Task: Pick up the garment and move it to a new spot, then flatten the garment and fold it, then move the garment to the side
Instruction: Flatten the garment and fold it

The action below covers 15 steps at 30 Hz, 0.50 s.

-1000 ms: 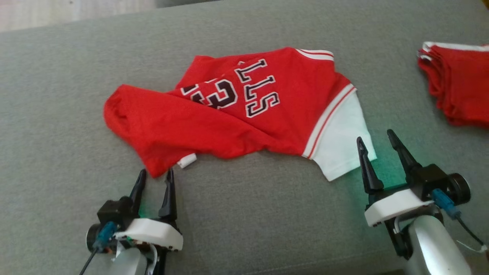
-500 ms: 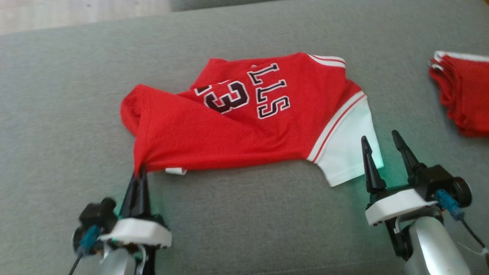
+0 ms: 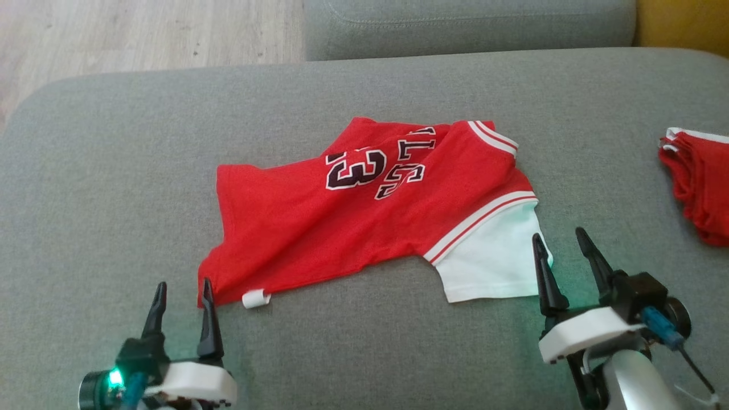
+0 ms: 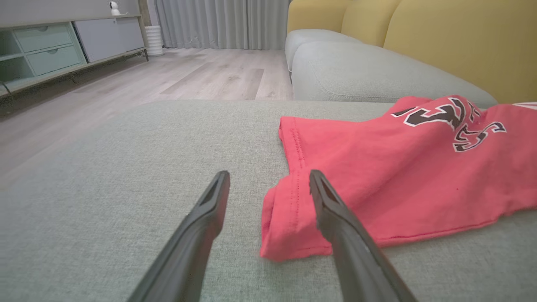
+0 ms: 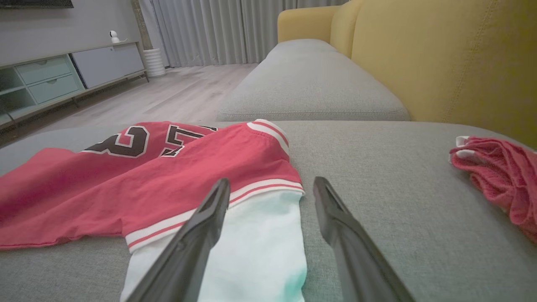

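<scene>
1. The garment (image 3: 364, 222), a red jersey with black, white-outlined lettering, lies near the middle of the grey seat cushion (image 3: 114, 171). No gripper holds it.
2. Lay of the cloth: the body is partly spread, but a ridge runs through the number and the letters are bunched. One white sleeve (image 3: 490, 267) points toward the robot's right. The near hem corner is rolled under, with a small white tag (image 3: 256, 298) just beside it.
3. Left gripper (image 3: 183, 283): its fingers stand apart at the rolled hem corner. One finger is beside or just over the cloth edge, and nothing is clamped.
4. Right gripper (image 3: 557, 233): its fingers stand apart, one on each side of the outer edge of the white sleeve. It holds nothing.
5. Surroundings: a second red pile (image 3: 697, 182) lies well apart at the cushion's right end. Behind the seat are a yellow backrest (image 5: 440, 63) and a wooden floor (image 3: 142, 34).
6. Progress, as judged: the garment rests on open cushion, so relocation appears complete. Flattening is only partly achieved, since creases and the rolled corner remain. Folding and the move to the side are not yet done.
</scene>
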{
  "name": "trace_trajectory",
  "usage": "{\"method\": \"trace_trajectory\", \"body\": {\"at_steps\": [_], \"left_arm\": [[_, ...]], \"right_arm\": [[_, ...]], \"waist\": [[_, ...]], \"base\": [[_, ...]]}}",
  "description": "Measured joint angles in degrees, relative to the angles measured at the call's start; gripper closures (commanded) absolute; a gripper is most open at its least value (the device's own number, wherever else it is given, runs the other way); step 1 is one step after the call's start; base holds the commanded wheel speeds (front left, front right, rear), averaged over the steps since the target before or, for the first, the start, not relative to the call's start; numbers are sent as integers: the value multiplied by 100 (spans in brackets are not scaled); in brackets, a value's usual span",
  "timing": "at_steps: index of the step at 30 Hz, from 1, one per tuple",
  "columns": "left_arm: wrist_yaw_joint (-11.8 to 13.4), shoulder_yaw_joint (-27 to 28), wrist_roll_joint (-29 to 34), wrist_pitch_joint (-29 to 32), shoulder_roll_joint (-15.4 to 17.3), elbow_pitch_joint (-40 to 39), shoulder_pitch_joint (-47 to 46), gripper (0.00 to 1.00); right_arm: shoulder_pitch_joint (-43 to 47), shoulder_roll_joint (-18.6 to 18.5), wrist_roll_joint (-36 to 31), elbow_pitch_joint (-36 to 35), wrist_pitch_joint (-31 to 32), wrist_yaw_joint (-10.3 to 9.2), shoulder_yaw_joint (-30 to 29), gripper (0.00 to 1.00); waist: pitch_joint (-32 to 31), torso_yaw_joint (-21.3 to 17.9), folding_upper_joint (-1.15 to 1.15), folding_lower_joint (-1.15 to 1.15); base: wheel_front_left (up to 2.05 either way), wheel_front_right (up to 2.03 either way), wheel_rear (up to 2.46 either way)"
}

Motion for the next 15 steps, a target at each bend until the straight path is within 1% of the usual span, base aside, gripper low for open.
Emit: {"method": "trace_trajectory", "body": {"at_steps": [2, 6, 15], "left_arm": [[67, -15, 144, 0, -1, -41, 44, 0], [156, -76, 158, 0, -1, -43, 105, 0], [202, -201, 157, 0, -1, -19, 117, 0]], "right_arm": [[40, 11, 82, 15, 0, 0, -13, 0], [58, 15, 220, 97, 0, 0, 22, 0], [64, 20, 272, 172, 0, 0, 53, 0]], "waist": [[-21, -24, 0, 0], [-46, -75, 0, 0], [-18, -72, 0, 1]], "base": [[0, 0, 0], [0, 0, 0], [0, 0, 0]]}}
